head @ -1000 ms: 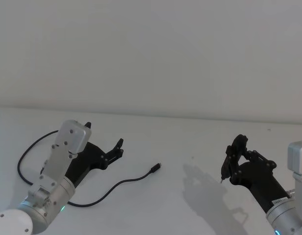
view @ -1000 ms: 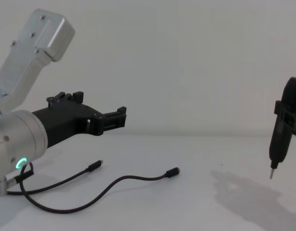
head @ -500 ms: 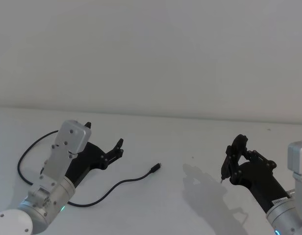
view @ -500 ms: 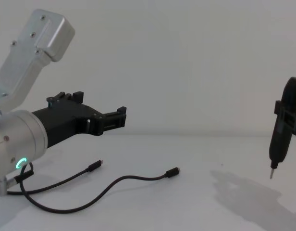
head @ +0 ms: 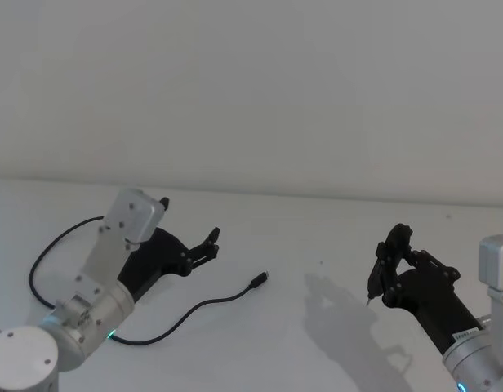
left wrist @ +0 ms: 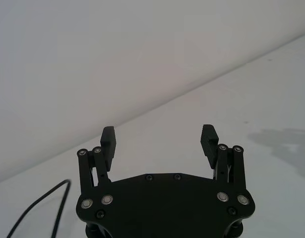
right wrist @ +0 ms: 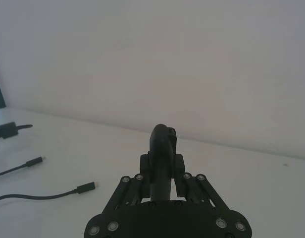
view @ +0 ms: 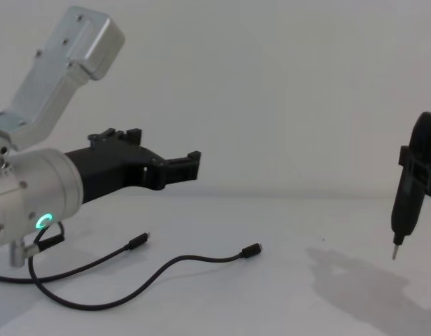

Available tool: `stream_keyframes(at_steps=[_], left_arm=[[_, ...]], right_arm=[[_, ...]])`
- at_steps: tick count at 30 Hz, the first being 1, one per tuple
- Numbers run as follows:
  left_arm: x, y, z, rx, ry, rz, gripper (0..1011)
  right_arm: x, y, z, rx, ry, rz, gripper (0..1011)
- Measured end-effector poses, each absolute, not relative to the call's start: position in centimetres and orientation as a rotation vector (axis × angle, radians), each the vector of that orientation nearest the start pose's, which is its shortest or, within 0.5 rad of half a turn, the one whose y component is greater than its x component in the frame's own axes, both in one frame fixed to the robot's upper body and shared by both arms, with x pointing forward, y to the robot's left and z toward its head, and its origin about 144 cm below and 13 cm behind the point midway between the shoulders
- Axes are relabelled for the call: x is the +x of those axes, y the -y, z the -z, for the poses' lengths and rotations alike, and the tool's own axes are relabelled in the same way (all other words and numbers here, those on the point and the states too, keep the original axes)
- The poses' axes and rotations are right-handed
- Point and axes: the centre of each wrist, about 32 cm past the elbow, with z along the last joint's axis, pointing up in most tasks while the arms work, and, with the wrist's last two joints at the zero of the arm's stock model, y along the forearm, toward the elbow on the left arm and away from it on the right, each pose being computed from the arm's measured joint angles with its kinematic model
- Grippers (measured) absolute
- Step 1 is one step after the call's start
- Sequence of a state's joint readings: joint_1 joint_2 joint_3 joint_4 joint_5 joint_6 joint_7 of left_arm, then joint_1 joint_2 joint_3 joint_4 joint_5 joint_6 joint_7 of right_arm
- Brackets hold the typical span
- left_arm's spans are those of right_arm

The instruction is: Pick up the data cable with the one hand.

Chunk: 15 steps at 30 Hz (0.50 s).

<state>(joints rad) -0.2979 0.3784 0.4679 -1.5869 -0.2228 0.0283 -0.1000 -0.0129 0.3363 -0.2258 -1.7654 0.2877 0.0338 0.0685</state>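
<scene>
The data cable is a thin black cord lying limp on the white table. It loops out at the far left, and one plug points toward the middle. In the chest view both plugs lie flat. My left gripper is open and empty. It hovers above the table over the cable's left part, a little left of and beyond the middle plug. Its fingers stand wide apart, with a stretch of cable below them. My right gripper hangs at the right, shut, far from the cable.
The white table meets a plain white wall behind. The right arm casts a shadow on the table beside itself. Open tabletop lies between the two arms.
My left arm has risen a little and shifted forward and to the right, still open. The cable and the right arm have not moved.
</scene>
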Motion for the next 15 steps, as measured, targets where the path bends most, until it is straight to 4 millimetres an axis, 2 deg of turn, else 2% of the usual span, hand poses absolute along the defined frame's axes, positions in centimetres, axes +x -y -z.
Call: stream_keyframes(at_steps=[7, 15], left_arm=[[52.0, -19.7, -122.1, 0.088, 0.23, -0.952, 1001], [53.5, -19.5, -122.9, 0.129, 0.156, -0.834, 1001]], right_arm=[[45.2, 23.7, -119.1, 0.061, 0.08, 1.203, 275], [47.3, 23.7, -119.7, 0.142, 0.106, 1.151, 274]])
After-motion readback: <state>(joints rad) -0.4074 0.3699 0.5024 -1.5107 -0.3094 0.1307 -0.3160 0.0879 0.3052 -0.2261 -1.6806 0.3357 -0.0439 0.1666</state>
